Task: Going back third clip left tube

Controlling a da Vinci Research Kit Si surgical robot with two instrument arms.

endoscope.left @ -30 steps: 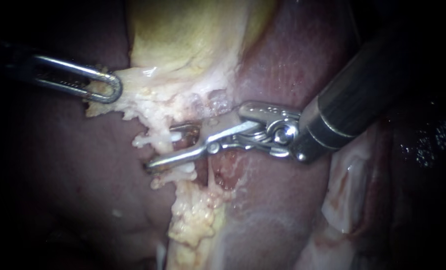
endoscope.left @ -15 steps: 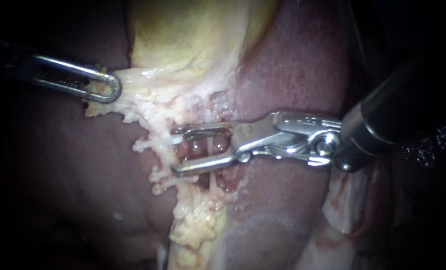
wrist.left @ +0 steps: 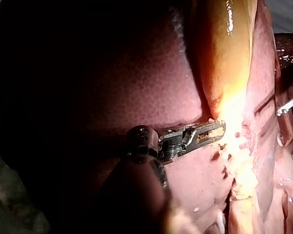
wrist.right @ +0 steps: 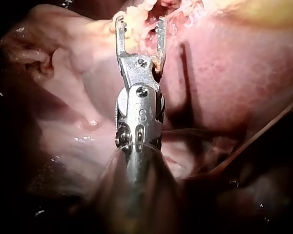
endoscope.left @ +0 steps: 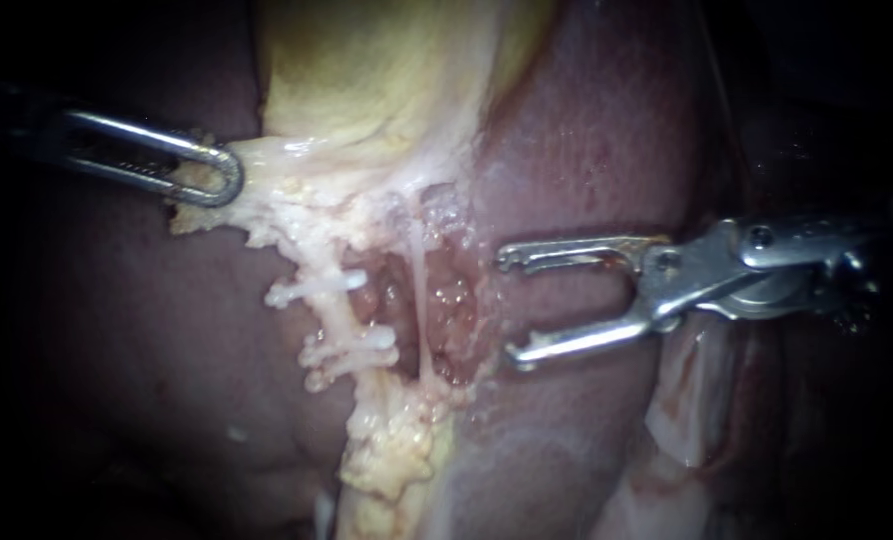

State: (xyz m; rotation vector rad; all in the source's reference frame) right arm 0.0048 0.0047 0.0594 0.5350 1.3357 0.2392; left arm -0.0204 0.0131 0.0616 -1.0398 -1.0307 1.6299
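My left instrument comes in from the left, its jaws shut on pale tissue at the lower edge of the yellow gallbladder. In the left wrist view the same jaws pinch that edge. My right instrument stands to the right of the dissected window with its jaws wide open and nothing between them. Three white clips sit on the left tube, which lies among fatty tissue. A thin pale tube runs down the window between the clips and the right jaws. In the right wrist view the open jaws point at that window.
Dark red liver surrounds the window on both sides. Lumpy yellow fat trails down below the clips. Pale folded tissue lies under the right instrument's shaft. The right instrument's tip shows beyond the gallbladder in the left wrist view.
My right instrument has drawn back to the right, out of the window and clear of both tubes, jaws still open. The left instrument and the tissue it holds have stayed put.
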